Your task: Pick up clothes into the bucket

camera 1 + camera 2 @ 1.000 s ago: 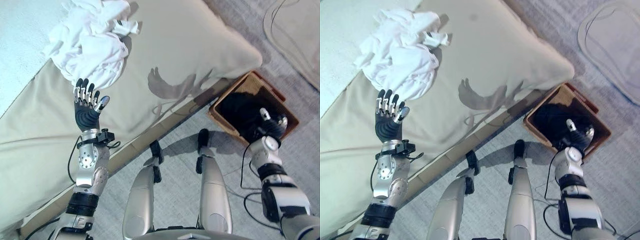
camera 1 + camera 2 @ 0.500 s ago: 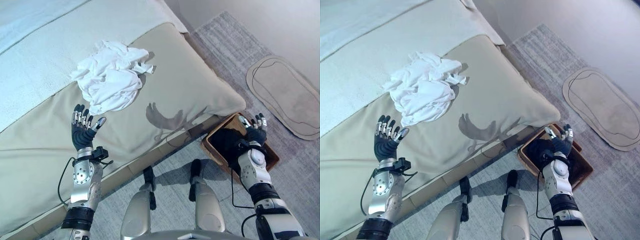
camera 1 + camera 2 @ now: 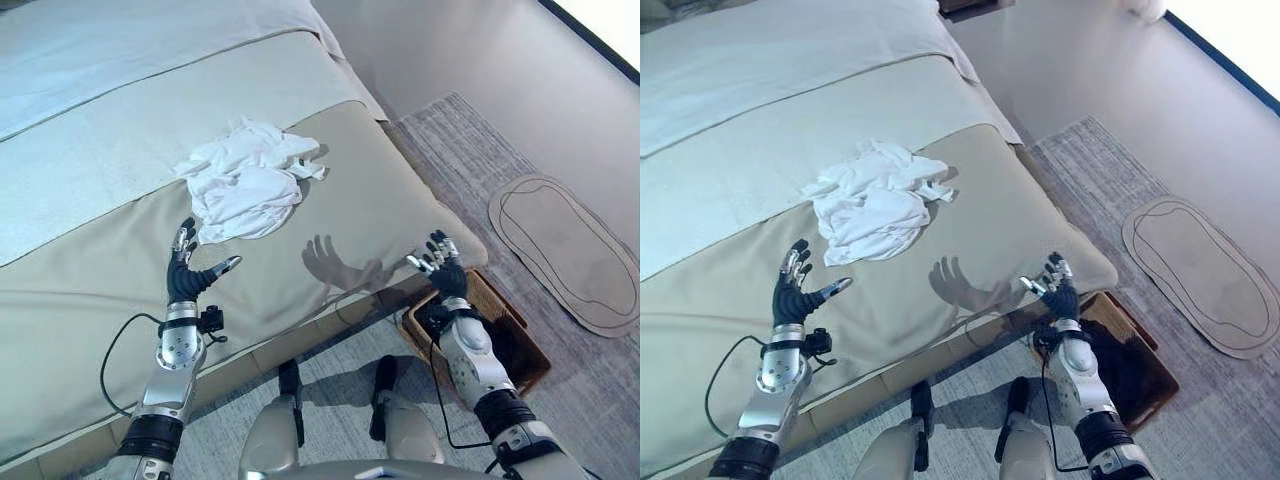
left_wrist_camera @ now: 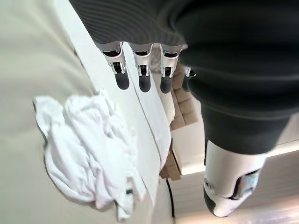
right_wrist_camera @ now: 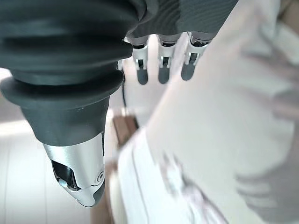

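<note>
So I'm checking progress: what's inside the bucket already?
The woven bucket on the floor holds something dark; whether it is clothing cannot be told. The right robot hand covers part of it.

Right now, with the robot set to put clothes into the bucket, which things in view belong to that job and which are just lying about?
Belonging to the job:
white clothes, crumpled on the bed
brown basket on the floor beside the bed
left hand, open, near the clothes
right hand, open, above the basket

Just lying about:
bed
oval mat
grey carpet
</note>
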Robot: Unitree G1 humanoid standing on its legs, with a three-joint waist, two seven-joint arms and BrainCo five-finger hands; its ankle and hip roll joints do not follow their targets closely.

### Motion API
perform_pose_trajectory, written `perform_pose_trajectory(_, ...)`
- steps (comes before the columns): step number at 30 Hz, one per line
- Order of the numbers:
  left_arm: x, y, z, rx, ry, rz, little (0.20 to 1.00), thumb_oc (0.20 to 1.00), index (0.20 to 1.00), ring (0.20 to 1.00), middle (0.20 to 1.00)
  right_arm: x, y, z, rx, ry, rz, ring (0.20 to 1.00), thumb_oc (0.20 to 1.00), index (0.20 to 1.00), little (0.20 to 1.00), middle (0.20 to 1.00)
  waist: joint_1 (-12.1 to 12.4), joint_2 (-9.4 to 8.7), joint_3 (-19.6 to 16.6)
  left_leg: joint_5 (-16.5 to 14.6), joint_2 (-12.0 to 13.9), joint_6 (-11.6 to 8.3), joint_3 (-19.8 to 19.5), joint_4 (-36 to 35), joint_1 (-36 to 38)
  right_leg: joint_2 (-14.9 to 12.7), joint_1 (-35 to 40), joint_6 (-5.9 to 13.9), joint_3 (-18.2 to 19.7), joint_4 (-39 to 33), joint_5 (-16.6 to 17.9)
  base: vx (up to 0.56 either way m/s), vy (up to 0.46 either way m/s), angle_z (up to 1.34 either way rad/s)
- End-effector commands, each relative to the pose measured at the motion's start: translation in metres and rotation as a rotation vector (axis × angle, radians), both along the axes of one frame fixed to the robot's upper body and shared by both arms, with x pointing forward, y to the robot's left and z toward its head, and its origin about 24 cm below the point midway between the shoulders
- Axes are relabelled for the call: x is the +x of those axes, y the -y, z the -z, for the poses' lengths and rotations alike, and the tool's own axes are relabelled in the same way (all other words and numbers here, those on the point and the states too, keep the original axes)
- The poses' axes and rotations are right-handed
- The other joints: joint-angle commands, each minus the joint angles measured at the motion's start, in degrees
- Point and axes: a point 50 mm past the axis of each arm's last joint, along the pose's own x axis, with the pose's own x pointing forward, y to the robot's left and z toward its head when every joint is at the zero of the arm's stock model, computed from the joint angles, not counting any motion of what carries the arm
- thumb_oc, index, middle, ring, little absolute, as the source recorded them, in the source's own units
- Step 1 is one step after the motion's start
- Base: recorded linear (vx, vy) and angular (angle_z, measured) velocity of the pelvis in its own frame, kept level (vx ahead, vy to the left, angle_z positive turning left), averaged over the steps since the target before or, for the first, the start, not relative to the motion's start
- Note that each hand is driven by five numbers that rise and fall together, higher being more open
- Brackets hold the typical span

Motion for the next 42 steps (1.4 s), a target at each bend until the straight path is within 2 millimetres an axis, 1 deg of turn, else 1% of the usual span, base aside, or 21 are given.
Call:
perform_pose_trajectory(1,0.007,-0.006,-0.018,0.075,0.07,0.0,1.0,1.0,1.0,1.0,1.0,0.004,-0.021,-0.018,0.05,0.097,-0.082,1.0,1.0,1.0,1.0,1.0,2.31,-3.46,-2.25,-1.83,1.24,-1.43,-0.89,1.96,-0.62,-5.88,1.8,5.21,-1.67,3.03,0.66,0.09,0.017,0.1)
perform_pose_trajectory(4,0.003,-0.007,-0.013,0.084,0.049,-0.01,1.0,1.0,1.0,1.0,1.0,0.0,-0.024,-0.015,0.079,0.083,-0.093,1.0,1.0,1.0,1.0,1.0,3.37,-3.9,-2.94,-2.09,0.85,-1.3,-1.59,2.15,-0.29,-6.06,3.04,5.44,-2.55,3.05,0.31,0.09,0.008,0.17)
perform_pose_trajectory(8,-0.003,-0.008,-0.01,0.087,0.034,-0.001,1.0,1.0,1.0,1.0,1.0,-0.005,-0.015,-0.011,0.096,0.07,-0.057,1.0,1.0,1.0,1.0,1.0,4.21,-4.02,-3.14,-2.77,0.51,-1.78,-2.67,4.3,-0.74,-6.75,5.17,5.36,-4.78,3.89,-0.77,0.05,-0.009,0.21)
perform_pose_trajectory(9,-0.001,-0.005,-0.011,0.09,0.036,0.016,1.0,1.0,1.0,1.0,1.0,-0.008,-0.004,-0.011,0.095,0.075,-0.024,1.0,1.0,1.0,1.0,1.0,3.67,-4.04,-2.91,-2.47,0.91,-2.05,-0.19,6.45,-2.52,-7.65,6.52,5.45,-6.92,3.78,-0.85,0.01,-0.008,0.55)
perform_pose_trajectory(10,0.001,0.0,-0.01,0.086,0.031,0.05,1.0,1.0,1.0,1.0,1.0,-0.015,0.014,-0.01,0.075,0.075,0.034,1.0,1.0,1.0,1.0,1.0,2.03,-3.74,-3.52,-1.17,2.33,-1.53,8.62,8.7,-5.39,-8.38,7.88,5.51,-9.88,3.53,-1.03,-0.01,0.003,0.68)
perform_pose_trajectory(12,0.0,0.001,-0.01,0.078,0.032,0.053,1.0,1.0,1.0,1.0,1.0,-0.016,0.019,-0.01,0.062,0.076,0.048,1.0,1.0,1.0,1.0,1.0,1.75,-3.32,-4.14,-2.31,2.65,-1.32,9.72,8.01,-4.63,-8.25,8.03,5.86,-10.04,3.62,-1.79,0.08,0.109,1.33)
perform_pose_trajectory(13,-0.003,0.001,-0.008,0.068,0.03,0.053,1.0,1.0,1.0,1.0,1.0,-0.018,0.022,-0.008,0.047,0.067,0.067,1.0,1.0,1.0,1.0,1.0,2.18,-3.05,-4.32,-2.03,1.66,-0.12,9.73,6.92,-3.64,-9.22,7.65,5.55,-10.65,4.7,-1.15,0.17,0.253,1.16)
perform_pose_trajectory(14,-0.004,0.0,-0.011,0.067,0.037,0.053,1.0,1.0,1.0,1.0,1.0,-0.018,0.028,-0.008,0.051,0.063,0.103,1.0,1.0,1.0,1.0,1.0,1.8,-3.13,-5.21,-2.91,0.4,1.39,9.72,6.03,-2.58,-11.27,7.52,5.66,-11.02,9.16,-0.71,0.09,0.204,0.71)
perform_pose_trajectory(15,-0.004,0.0,-0.011,0.067,0.037,0.053,1.0,1.0,1.0,1.0,1.0,-0.019,0.028,-0.007,0.051,0.063,0.103,1.0,1.0,1.0,1.0,1.0,1.77,-3.22,-5.2,-2.88,0.26,1.45,9.74,5.95,-2.52,-11.44,7.46,5.73,-10.97,9.37,-0.82,0.15,0.187,0.07)
perform_pose_trajectory(16,-0.005,-0.001,-0.011,0.065,0.036,0.053,1.0,1.0,1.0,1.0,1.0,-0.019,0.029,-0.007,0.066,0.064,0.118,1.0,1.0,1.0,1.0,1.0,1.45,-3.12,-5.35,-3.65,-0.78,2.49,9.53,5.65,-1.68,-12.9,7.12,5.8,-10.32,12.61,-0.14,0.11,0.178,0.42)
perform_pose_trajectory(18,-0.004,-0.001,-0.011,0.096,0.025,0.059,1.0,1.0,1.0,1.0,1.0,-0.021,0.031,-0.008,0.081,0.07,0.14,1.0,1.0,1.0,1.0,1.0,0.63,-3.29,-4.94,-5.26,-3.56,4.82,9.04,5.7,0.45,-16.3,5.74,5.61,-7.13,20.1,2.6,0.16,0.231,0.45)
perform_pose_trajectory(19,-0.003,-0.001,-0.011,0.111,0.021,0.063,1.0,1.0,1.0,1.0,1.0,-0.021,0.031,-0.009,0.092,0.075,0.144,1.0,1.0,1.0,1.0,1.0,-0.07,-2.91,-4.57,-5.57,-4.19,5.67,8.39,5.71,1.29,-16.33,4.89,5.17,-4.96,23.03,3.92,0.13,0.195,0.43)
perform_pose_trajectory(20,-0.002,-0.001,-0.011,0.126,0.011,0.061,1.0,1.0,1.0,1.0,1.0,-0.021,0.027,-0.008,0.129,0.077,0.148,1.0,1.0,1.0,1.0,1.0,-1.44,-2.19,-3.66,-5.49,-4.52,6.5,7.07,4.77,3.25,-14.11,1.02,4.47,1.77,27.88,4.33,0.07,0.128,0.46)
perform_pose_trajectory(21,-0.002,-0.001,-0.011,0.126,0.011,0.061,1.0,1.0,1.0,1.0,1.0,-0.021,0.027,-0.008,0.129,0.077,0.148,1.0,1.0,1.0,1.0,1.0,-1.29,-2.25,-3.66,-5.5,-4.53,6.5,7.24,4.72,3.29,-14.13,0.81,4.46,2.02,28.06,4.26,0.07,0.094,0.76)
perform_pose_trajectory(22,-0.001,-0.002,-0.01,0.136,0.004,0.062,1.0,1.0,1.0,1.0,1.0,-0.02,0.025,-0.009,0.148,0.083,0.147,1.0,1.0,1.0,1.0,1.0,-2.5,-1.63,-3.46,-4.92,-4.46,6.29,5.96,2.72,4.92,-10.06,-2.55,3.55,6.17,27.42,1.91,0.03,0.021,0.54)
perform_pose_trajectory(26,0.004,-0.001,-0.015,0.172,0.015,0.068,1.0,1.0,1.0,1.0,1.0,-0.02,0.027,-0.009,0.151,0.084,0.159,1.0,1.0,1.0,1.0,1.0,-3.54,-1.68,-3.08,-4.41,-4.45,5.58,4.94,0.77,6.03,-7.94,-5.14,3.49,6.17,21.06,0.29,0.07,-0.035,0.16)
perform_pose_trajectory(31,0.02,0.009,-0.024,0.261,0.035,0.105,1.0,1.0,1.0,1.0,1.0,-0.019,0.032,-0.009,0.162,0.088,0.192,1.0,1.0,1.0,1.0,1.0,-6.67,-2.69,-1.57,-5.67,-5.16,4.4,2.95,1.08,7.01,-4.27,-9.44,5.18,12.76,10.35,3.28,0.09,-0.073,0.17)
perform_pose_trajectory(36,0.037,0.025,-0.034,0.375,0.062,0.147,1.0,1.0,1.0,1.0,1.0,-0.016,0.035,-0.009,0.077,0.081,0.192,1.0,1.0,1.0,1.0,1.0,-7.53,-3.67,-1.13,-6.08,-5.02,3.91,3.98,2.42,4.76,-3.5,-7.7,5.39,12.49,4.27,5.13,0.01,-0.088,0.08)
perform_pose_trajectory(37,0.048,0.033,-0.044,0.437,0.097,0.164,1.0,1.0,1.0,1.0,1.0,-0.011,0.034,-0.015,0.024,0.098,0.175,1.0,1.0,1.0,1.0,1.0,-7.75,-3.48,-0.3,-5.63,-4.26,3.42,4.33,3.41,2.36,-3.21,-8.8,5.27,12.25,3.85,5.23,-0.09,-0.071,-0.08)
perform_pose_trajectory(41,0.063,0.047,-0.062,0.484,0.163,0.181,1.0,1.0,1.0,1.0,1.0,0.002,0.03,-0.029,-0.045,0.148,0.139,1.0,1.0,1.0,1.0,1.0,-8.31,-3.41,1.97,-5.54,-3.15,2.65,4.14,6.15,-1.75,-2.99,-11.2,4.7,11.69,4.17,5.39,-0.09,-0.095,-0.2)
perform_pose_trajectory(42,0.07,0.056,-0.072,0.487,0.205,0.186,1.0,1.0,1.0,1.0,1.0,0.01,0.026,-0.041,-0.049,0.194,0.131,1.0,1.0,1.0,1.0,1.0,-8.74,-3.29,4.1,-5.5,-2.74,2.32,4.02,7.49,-4.07,-2.96,-13.0,4.51,11.39,4.71,5.44,-0.09,-0.098,-0.04)
